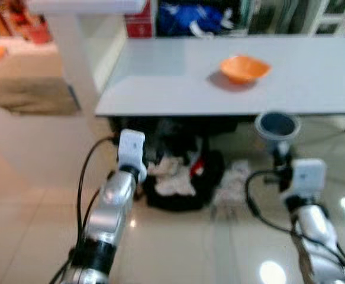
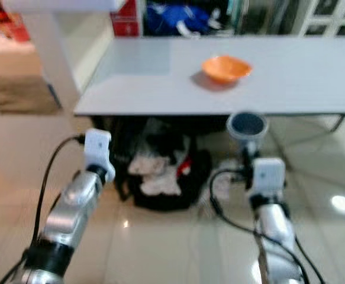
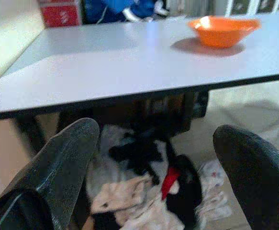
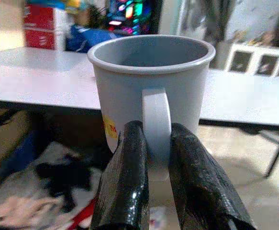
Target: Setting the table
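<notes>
Ahead, in the head views, an orange bowl (image 1: 244, 67) sat on the grey table (image 1: 160, 89), while the right gripper (image 1: 282, 155) held a grey mug (image 1: 277, 126) upright just short of the table's near edge. Through the left wrist, the left gripper (image 3: 158, 158) gaped wide, holding nothing, over a clothes heap (image 3: 144, 201) below. Through the right wrist, both fingers (image 4: 127, 187) pinched the mug's handle (image 4: 156, 127).

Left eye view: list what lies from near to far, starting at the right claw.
Right claw pinching the handle of a grey mug → near edge of the white table → orange bowl → blue bundle behind the table.
</notes>
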You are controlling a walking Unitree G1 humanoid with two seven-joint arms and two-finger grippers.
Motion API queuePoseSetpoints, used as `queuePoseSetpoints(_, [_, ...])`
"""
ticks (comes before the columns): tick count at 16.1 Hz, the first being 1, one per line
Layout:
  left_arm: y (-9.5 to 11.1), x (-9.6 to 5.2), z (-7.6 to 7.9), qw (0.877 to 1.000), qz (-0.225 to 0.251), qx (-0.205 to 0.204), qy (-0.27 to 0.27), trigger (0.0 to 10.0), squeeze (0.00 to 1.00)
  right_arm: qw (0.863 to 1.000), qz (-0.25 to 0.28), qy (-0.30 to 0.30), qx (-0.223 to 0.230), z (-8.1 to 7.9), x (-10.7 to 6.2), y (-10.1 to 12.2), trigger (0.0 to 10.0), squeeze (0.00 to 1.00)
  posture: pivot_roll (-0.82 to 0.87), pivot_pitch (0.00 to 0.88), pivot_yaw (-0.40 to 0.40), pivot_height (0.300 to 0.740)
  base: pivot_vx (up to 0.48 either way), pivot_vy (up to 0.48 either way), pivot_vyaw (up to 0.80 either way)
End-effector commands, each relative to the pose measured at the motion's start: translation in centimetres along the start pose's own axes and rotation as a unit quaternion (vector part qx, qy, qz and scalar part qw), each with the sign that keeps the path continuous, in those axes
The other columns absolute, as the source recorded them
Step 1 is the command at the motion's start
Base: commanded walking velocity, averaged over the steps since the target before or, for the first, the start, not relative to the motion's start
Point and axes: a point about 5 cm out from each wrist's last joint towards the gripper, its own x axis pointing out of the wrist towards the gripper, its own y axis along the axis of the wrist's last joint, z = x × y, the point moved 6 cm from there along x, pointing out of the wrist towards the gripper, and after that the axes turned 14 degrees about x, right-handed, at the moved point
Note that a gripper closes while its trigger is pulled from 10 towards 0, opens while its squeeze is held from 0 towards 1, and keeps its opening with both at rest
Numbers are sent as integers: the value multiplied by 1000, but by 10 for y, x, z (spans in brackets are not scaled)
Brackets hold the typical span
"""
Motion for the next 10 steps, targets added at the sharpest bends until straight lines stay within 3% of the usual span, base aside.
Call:
queuePoseSetpoints(1, [1, 0, -4, 1000, 3, 10, 2, 10000, 0, 1000, 18, 8, -1, -7, 3, 9, 0, 0, -36, 0, 51, 740, 0, -428, 0])
queuePoseSetpoints(6, [-2, 3, -7, 1000, -5, 9, 7, 10000, 0, 1000, 16, 7, 0, -7, 2, 7, 0, 0, -38, 0, 56, 740, 275, -390, 0])
queuePoseSetpoints(8, [-5, 3, -8, 1000, -12, 24, 11, 10000, 0, 1000, 15, 7, 0, -8, 2, 5, 0, 0, -38, 0, 57, 740, 0, 0, 0])
queuePoseSetpoints(10, [0, 3, -8, 1000, -1, 10, 11, 10000, 0, 1000, 13, 8, 1, -8, 1, 4, 0, 0, -37, 0, 59, 740, 0, 0, 0])
